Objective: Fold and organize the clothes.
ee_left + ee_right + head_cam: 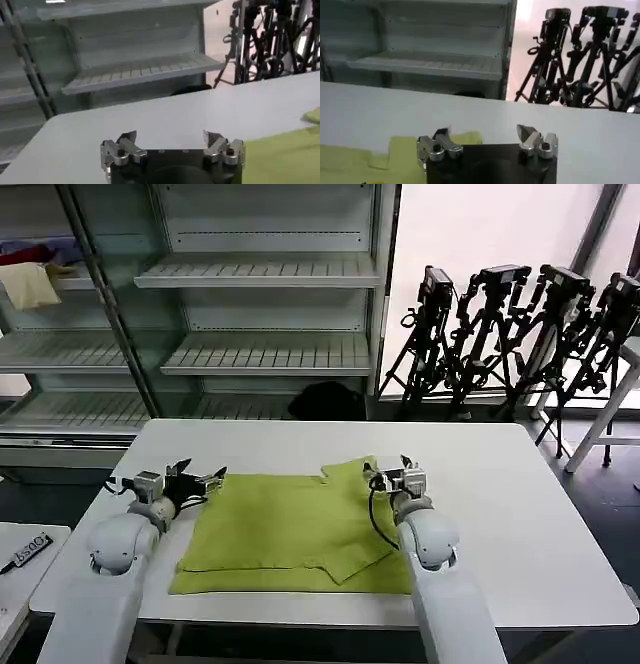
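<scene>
No text can be read with any certainty. What looks like lettering is a small dark-and-white power strip lying on a separate white surface (20,584) at the robot's left, beside the table (520,514). The lime yellow-green T-shirt (290,529) shows no readable print on the side that faces up, and the shelves (265,354) and tripods (520,334) behind carry no legible labels.

Beyond both grippers, past the far edge of the white table (520,514), stand empty grey shelves (268,352), a row of black tripods (520,334) and a dark bag (328,399) on the floor.
</scene>
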